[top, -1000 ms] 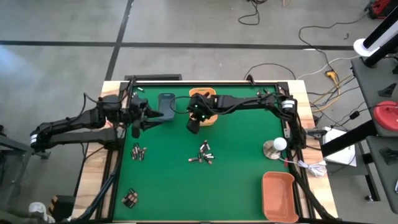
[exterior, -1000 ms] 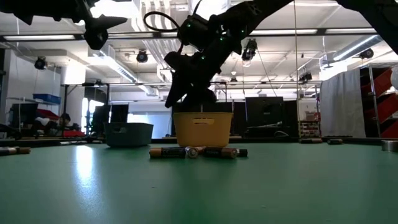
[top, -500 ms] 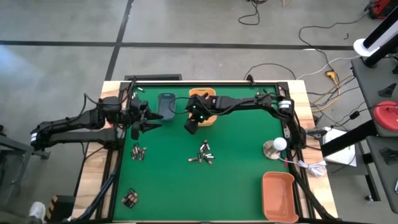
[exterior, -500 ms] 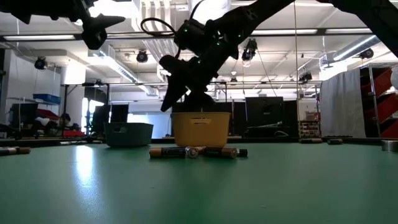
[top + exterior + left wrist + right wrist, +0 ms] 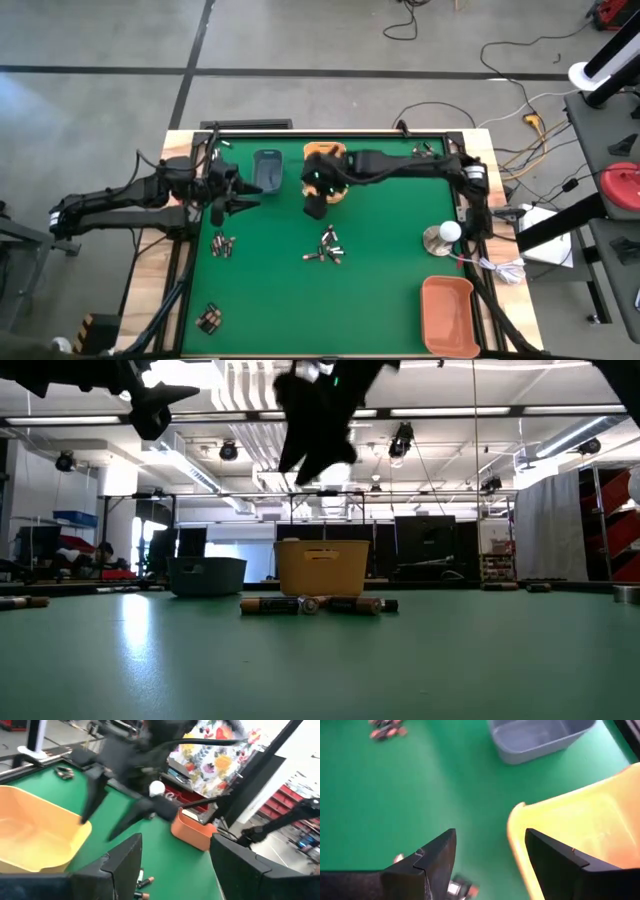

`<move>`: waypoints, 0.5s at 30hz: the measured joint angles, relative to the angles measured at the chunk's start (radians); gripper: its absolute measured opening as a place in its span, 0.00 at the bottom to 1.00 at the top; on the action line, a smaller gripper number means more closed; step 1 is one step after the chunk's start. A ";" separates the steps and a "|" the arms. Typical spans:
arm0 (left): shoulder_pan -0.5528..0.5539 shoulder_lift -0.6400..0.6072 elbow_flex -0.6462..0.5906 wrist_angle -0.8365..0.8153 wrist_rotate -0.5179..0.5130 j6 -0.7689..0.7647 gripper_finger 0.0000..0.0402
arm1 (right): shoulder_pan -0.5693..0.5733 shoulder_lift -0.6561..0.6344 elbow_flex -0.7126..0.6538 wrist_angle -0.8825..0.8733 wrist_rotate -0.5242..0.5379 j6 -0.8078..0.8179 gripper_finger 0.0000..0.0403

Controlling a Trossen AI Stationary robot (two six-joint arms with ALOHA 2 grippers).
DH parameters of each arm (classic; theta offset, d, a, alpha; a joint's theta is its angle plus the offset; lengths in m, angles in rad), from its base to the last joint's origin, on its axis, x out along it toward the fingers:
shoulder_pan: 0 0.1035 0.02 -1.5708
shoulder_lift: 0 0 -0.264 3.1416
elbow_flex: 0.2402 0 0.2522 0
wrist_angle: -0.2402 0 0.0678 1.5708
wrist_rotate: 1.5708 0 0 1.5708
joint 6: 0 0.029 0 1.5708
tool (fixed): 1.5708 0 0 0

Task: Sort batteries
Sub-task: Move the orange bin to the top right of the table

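Batteries lie on the green mat in three loose groups: at the middle (image 5: 326, 247), near the left edge (image 5: 223, 244) and at the near left corner (image 5: 209, 318). The middle group also shows in the low view (image 5: 318, 604). My right gripper (image 5: 315, 208) hangs open and empty, high over the mat, just in front of the yellow-orange bin (image 5: 326, 160). In its wrist view (image 5: 490, 865) the bin's corner (image 5: 555, 820) lies between the fingers. My left gripper (image 5: 243, 200) hovers open and empty by the grey-blue bin (image 5: 268, 170).
An orange bin (image 5: 447, 315) stands at the near right corner. A white ball on a round metal base (image 5: 444, 236) sits at the right edge. A black frame (image 5: 330, 133) rims the mat. Bare green mat lies between the battery groups.
My right gripper has risen well above the mat in front of the yellow-orange bin, staying open, and has tipped less steeply. The batteries and bins have stayed where they were.
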 joint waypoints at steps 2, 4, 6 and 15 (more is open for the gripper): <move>-0.036 0.001 0.005 0.018 -0.017 0.000 0.51 | 0.067 -0.021 0.024 -0.047 0.050 0.014 0.57; -0.084 0.004 0.006 0.050 -0.036 0.000 0.50 | 0.140 -0.035 0.047 -0.079 0.104 0.054 0.57; -0.139 0.014 0.006 0.077 -0.061 0.000 0.49 | 0.213 -0.039 0.072 -0.115 0.147 0.096 0.57; -0.444 0.132 0.006 0.260 -0.387 -0.026 0.48 | 0.459 -0.039 0.166 -0.305 0.357 0.283 0.57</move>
